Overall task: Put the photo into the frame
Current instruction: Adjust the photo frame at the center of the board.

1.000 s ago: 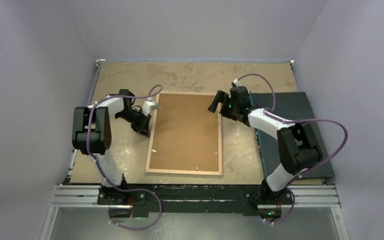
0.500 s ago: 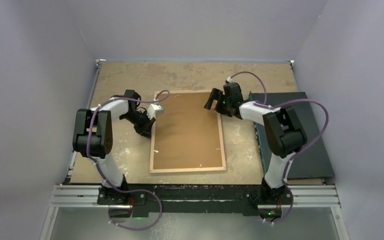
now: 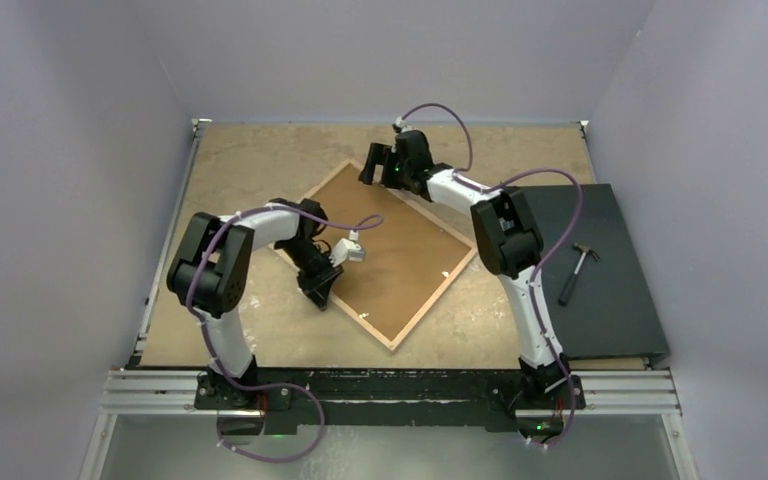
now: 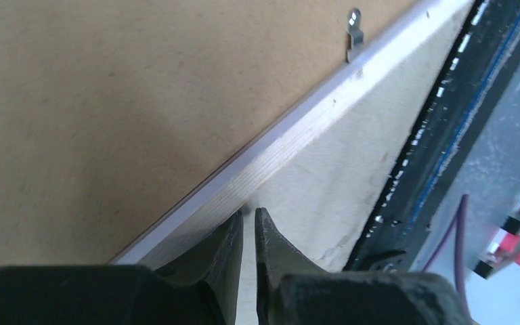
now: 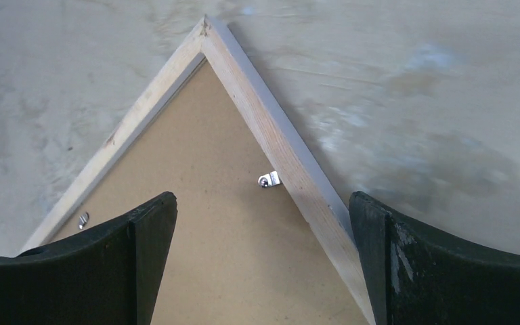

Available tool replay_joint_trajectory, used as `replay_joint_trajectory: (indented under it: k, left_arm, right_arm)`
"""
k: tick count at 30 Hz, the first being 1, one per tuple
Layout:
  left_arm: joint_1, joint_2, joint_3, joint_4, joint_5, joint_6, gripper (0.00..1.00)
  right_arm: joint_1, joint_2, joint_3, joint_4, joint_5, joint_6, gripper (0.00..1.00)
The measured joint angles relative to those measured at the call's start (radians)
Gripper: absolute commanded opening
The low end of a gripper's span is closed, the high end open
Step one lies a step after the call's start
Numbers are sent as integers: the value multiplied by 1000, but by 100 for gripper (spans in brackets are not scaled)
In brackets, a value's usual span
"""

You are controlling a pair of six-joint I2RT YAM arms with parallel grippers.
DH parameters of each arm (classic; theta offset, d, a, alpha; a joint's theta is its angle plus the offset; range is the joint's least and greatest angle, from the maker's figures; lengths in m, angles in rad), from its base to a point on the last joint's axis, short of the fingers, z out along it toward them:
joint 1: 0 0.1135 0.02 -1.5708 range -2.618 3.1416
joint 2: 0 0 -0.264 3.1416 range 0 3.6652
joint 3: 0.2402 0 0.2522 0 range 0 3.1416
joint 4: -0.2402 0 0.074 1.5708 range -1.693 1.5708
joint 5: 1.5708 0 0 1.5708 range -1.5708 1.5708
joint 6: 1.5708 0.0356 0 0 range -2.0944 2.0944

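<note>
Wooden frame (image 3: 435, 303) back-up on desk (image 3: 260, 160) (stiff, light, likely slides; hold by a rail). Left end effector (image 4: 248, 215) pressed nearly together against its rail; right end effector (image 5: 263, 198) spread over a corner.

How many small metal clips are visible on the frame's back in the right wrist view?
2. One clip sits by the frame rail near picture centre; the other sits lower left, by the opposite rail. The fingers of the right gripper may hide more.

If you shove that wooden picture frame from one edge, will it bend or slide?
Likely stiff: the light-wood picture frame holds a brown backing board, so it should slide whole. Thin rails suggest it's light; lying flat, it probably won't tip.
</note>
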Motion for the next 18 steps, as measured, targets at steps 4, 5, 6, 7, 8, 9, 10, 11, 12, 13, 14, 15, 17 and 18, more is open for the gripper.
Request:
replay_joint_trajectory:
  k: [4,5,6,7,8,9,10,11,12,13,14,15,17,18]
  left_arm:
    - [-34,18,-3,-63,29,12,22]
    - [-37,21,-3,-77,35,23,24]
    - [-39,24,0,-98,42,36,26]
    - [-39,27,8,-117,48,54,26]
    - [-36,29,20,-136,51,71,27]
    - [-29,29,40,-157,54,90,27]
    - [-20,29,64,-176,56,106,28]
    - [-2,28,101,-202,61,123,29]
    - [24,26,142,-227,65,140,29]
    - [60,23,188,-245,70,158,29]
    - [101,22,239,-262,75,171,29]
    - [152,21,296,-277,78,181,29]
    - [256,24,399,-287,79,185,28]
    - [325,31,464,-283,78,176,28]
  right_arm:
    - [30,59,106,-32,-52,-5,99]
    - [34,68,130,-54,-59,-7,99]
    - [39,73,155,-82,-61,-10,99]
    - [40,74,170,-102,-63,-11,99]
    - [39,68,179,-122,-64,-13,99]
    - [35,58,181,-137,-65,-13,99]
    - [31,45,179,-152,-69,-12,99]
    - [24,26,168,-161,-71,-11,99]
    - [19,-2,146,-169,-75,-11,99]
    - [11,-40,116,-179,-74,-11,99]
    - [3,-77,82,-184,-67,-13,99]
    - [-7,-129,36,-192,-57,-13,99]
    - [-24,-228,-49,-201,-36,-14,99]
    - [-32,-286,-101,-203,-23,-14,99]
